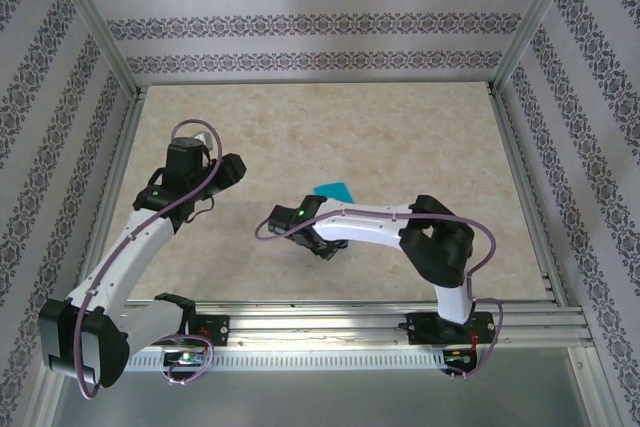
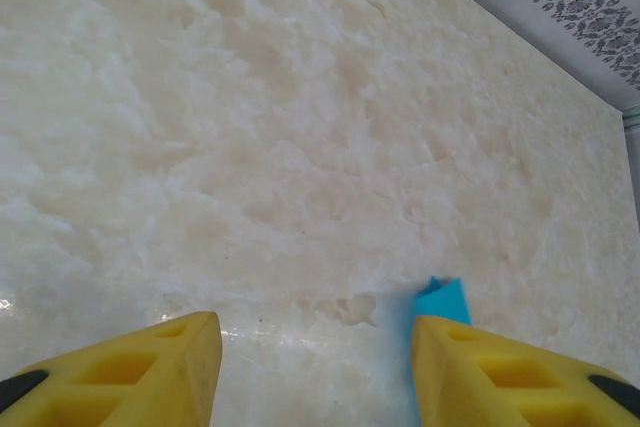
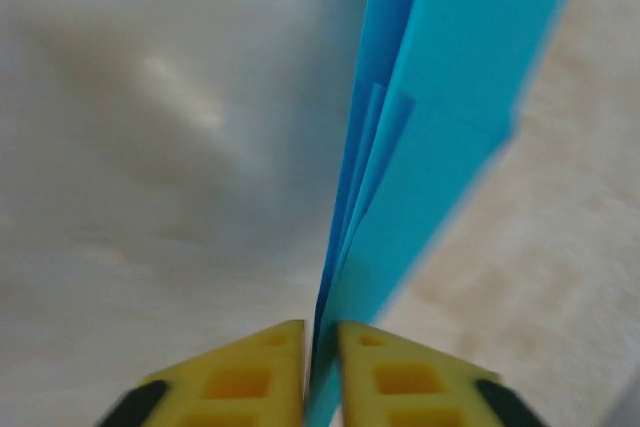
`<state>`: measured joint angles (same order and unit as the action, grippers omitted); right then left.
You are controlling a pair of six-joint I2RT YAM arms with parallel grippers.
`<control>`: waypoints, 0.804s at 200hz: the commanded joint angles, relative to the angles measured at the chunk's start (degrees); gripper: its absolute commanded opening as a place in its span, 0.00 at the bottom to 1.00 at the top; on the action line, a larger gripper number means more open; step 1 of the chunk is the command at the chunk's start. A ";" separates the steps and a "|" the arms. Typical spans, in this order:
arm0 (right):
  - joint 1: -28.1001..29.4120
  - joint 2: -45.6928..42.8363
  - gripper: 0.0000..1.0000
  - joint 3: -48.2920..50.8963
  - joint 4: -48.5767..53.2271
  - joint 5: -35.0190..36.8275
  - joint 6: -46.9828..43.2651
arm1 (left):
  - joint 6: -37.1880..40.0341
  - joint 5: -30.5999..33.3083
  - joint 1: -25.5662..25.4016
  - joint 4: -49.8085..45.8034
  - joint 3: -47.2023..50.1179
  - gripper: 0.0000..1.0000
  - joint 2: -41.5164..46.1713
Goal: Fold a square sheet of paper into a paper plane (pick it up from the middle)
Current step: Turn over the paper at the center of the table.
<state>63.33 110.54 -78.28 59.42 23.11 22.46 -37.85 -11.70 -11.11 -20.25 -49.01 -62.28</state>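
Judged final step: right tool (image 3: 320, 332) pinches paper plane (image 3: 450, 97), lower centre; left tool (image 2: 315, 332) half-open, empty. Next: gentle release onto counter (image 2: 300, 147).

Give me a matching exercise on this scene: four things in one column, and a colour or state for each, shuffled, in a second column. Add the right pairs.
Column one
1. left jaws
2. right jaws
3. folded paper
4. table top

Column two
A. beige, marbled
B. teal-blue
C. standing well apart, nothing between them
D. close together, paper between them

Pairs: 1-C, 2-D, 3-B, 4-A
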 commanded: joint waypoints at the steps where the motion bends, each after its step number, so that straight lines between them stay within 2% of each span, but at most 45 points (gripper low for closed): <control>1: 0.34 -1.47 0.25 -1.37 -5.59 -14.38 -0.98 | 0.45 -1.68 0.91 -0.30 1.05 0.53 0.07; 23: -3.55 -7.92 0.31 3.92 -14.95 -24.86 2.54 | 0.78 -5.48 1.04 0.82 0.90 0.53 -1.62; 38: -7.24 -13.94 0.37 11.14 -23.87 -30.07 5.16 | 0.43 -8.41 1.01 1.92 1.01 0.53 -3.02; 52: -11.79 -18.35 0.39 18.06 -33.32 -38.37 8.54 | -0.48 -11.57 1.02 3.47 1.52 0.52 -4.55; 78: -18.08 -21.99 0.34 28.04 -47.30 -44.23 15.42 | -2.65 -16.12 1.05 7.96 3.53 0.46 -6.44; 95: -21.19 -21.01 0.28 33.30 -59.45 -51.10 21.22 | -4.14 -19.18 1.05 10.69 4.26 0.45 -7.90; 109: -22.17 -19.22 0.22 35.71 -66.81 -52.99 25.61 | -4.82 -20.76 0.94 11.06 4.17 0.44 -9.16; 133: -21.66 -14.74 0.15 34.08 -69.05 -55.02 26.55 | -5.89 -22.47 0.94 12.10 4.62 0.42 -9.87; 161: -21.10 -10.76 0.12 32.93 -68.92 -54.58 27.86 | -6.68 -23.80 0.92 12.57 5.07 0.41 -10.13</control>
<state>41.52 97.32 -43.79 -4.29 -28.73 46.96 -42.85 -32.36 -10.74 -10.61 -44.75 -72.12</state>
